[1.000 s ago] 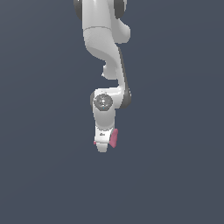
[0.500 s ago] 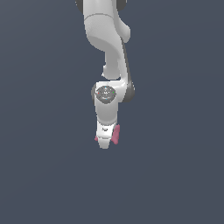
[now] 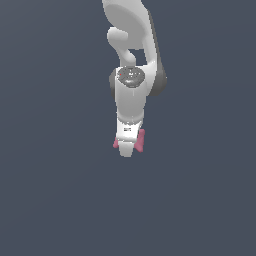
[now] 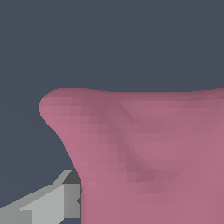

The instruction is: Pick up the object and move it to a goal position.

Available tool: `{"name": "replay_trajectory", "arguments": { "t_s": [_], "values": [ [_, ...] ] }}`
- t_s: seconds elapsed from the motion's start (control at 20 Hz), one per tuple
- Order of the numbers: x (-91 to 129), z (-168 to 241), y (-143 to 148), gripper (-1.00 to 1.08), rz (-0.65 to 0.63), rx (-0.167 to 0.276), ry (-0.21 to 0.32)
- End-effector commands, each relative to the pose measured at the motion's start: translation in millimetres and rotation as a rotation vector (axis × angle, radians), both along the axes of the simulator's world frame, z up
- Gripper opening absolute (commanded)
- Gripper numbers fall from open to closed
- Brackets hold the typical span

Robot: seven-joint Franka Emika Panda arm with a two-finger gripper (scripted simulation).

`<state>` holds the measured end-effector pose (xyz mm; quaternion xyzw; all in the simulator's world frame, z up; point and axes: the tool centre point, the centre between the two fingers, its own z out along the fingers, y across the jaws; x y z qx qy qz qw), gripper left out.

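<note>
Gripper clamped on the pink object.
Its flared ends stuck out sideways past both fingers (no goal marker was visible).

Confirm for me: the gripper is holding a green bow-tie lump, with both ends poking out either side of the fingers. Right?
Not quite. The lump in the gripper is pink, not green, as the exterior and wrist views both show. The rest stands: its ends stick out on either side of the fingers.
</note>
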<state>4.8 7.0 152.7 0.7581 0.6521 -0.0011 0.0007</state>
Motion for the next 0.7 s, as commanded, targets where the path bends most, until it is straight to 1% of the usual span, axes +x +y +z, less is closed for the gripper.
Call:
{"name": "replay_trajectory", "arguments": {
  "t_s": [0.0,0.65],
  "values": [
    [-3.7,30.3,9.1,-1.0,0.001,0.0,-0.001],
    [-19.3,183.6,54.8,-1.0,0.002,0.002,0.0]
  ]
}}
